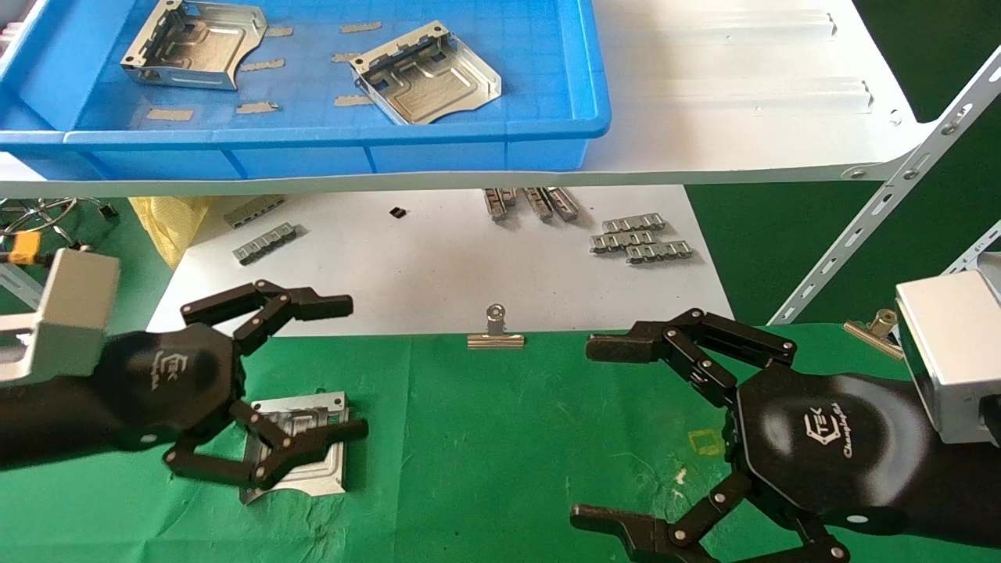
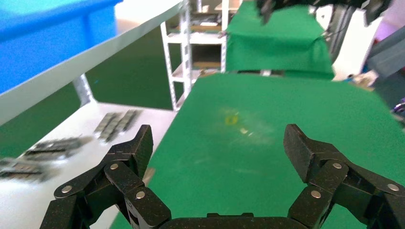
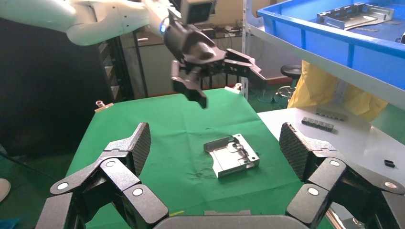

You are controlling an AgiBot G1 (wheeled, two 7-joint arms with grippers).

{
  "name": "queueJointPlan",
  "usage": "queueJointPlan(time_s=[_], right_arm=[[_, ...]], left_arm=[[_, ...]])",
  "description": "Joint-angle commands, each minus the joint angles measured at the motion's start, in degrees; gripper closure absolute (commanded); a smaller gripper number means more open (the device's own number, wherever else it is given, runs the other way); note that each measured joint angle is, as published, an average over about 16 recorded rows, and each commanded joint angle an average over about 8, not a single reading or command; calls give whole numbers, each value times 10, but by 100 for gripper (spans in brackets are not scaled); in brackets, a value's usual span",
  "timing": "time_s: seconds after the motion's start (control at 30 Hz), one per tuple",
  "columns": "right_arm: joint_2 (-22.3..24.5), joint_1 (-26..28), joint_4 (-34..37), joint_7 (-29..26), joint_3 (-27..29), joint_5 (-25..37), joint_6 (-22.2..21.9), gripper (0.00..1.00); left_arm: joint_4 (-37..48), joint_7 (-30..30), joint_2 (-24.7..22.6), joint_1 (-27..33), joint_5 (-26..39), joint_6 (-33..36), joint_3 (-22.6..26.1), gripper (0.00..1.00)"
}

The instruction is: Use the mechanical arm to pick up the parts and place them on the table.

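The table (image 1: 500,438), flat w/ wrinkled bright green cloth held at its far edge by a metal binder clip (image 1: 495,328), takes up the near half of the head view; the clip is presumably there to keep the cloth from sliding. Behind it sits a white shelf board (image 1: 727,86) carrying a blue plastic bin (image 1: 328,141), which serves as the supply: two shiny silver sheet-metal plates, the parts still to be moved (image 1: 195,43), lie flat inside, well apart from each other. The left mechanical arm, black w/ glossy hexagonal palm, has its gripper (image 1: 313,367) hanging above a third silver part (image 1: 297,450) that lies flat on the cloth; fingers spread wide, nothing between them, and the right wrist view shows clear air between gripper and plate, so I judge this one delivered. The right gripper (image 1: 602,430) hovers over bare cloth nearer the other side, fingers also splayed and empty, likely kept out of the way. Small grey ridged strips (image 1: 641,238) lie on the lower white board, not part of the job. Approx one of three parts done.
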State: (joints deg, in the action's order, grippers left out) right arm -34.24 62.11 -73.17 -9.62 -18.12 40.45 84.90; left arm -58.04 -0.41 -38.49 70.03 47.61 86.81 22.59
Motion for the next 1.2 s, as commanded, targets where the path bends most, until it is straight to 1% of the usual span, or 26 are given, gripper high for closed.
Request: queueJointPlan(time_s=[0.03, 0.3, 0.5, 0.6, 1.2], right_arm=[[0, 0, 0, 0, 0, 0, 0, 0], [0, 0, 0, 0, 0, 0, 0, 0], [0, 0, 0, 0, 0, 0, 0, 0], [0, 0, 0, 0, 0, 0, 0, 0], [0, 0, 0, 0, 0, 0, 0, 0]], left_arm=[[-25, -16, 6, -13, -9, -2, -10, 0], [-122, -81, 27, -66, -45, -9, -51, 0], [-169, -109, 38, -92, -63, -12, -71, 0], [-179, -113, 40, -97, -67, -12, -76, 0], [-160, -105, 36, -87, -60, -12, -68, 0]])
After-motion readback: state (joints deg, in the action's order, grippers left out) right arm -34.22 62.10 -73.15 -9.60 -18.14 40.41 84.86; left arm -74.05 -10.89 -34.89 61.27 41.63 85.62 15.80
